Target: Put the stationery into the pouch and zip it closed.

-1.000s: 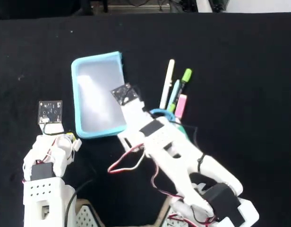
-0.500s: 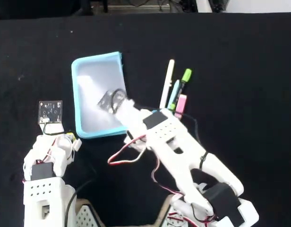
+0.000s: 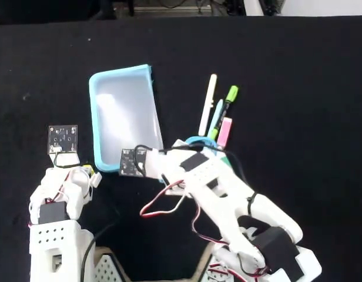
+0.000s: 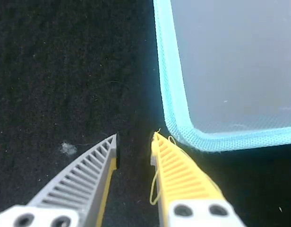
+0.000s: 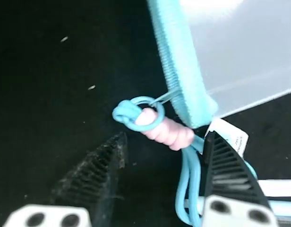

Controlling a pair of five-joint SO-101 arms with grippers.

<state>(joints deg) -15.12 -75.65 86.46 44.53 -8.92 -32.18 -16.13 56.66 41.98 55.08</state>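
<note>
The right claw (image 5: 165,138) stands wide, its jaws either side of the zipper pull (image 5: 162,127) and closed on nothing, at the 5 o'clock corner of the pouch (image 3: 125,117). The pull, a pink bead on a knotted blue cord, looks small, light and apt to slip, so I would pinch the bead itself, not the limp loop. The left claw (image 4: 134,142) is parted narrowly and empty, just beside the pouch's 7 o'clock corner. The pouch lies flat at 10 o'clock on the black table (image 3: 298,70), frosted white with a soft turquoise edge; it will probably drag unless that corner is pinned. The stationery (image 3: 219,111), slim pens and a green-capped highlighter, lies at its 3 o'clock.
</note>
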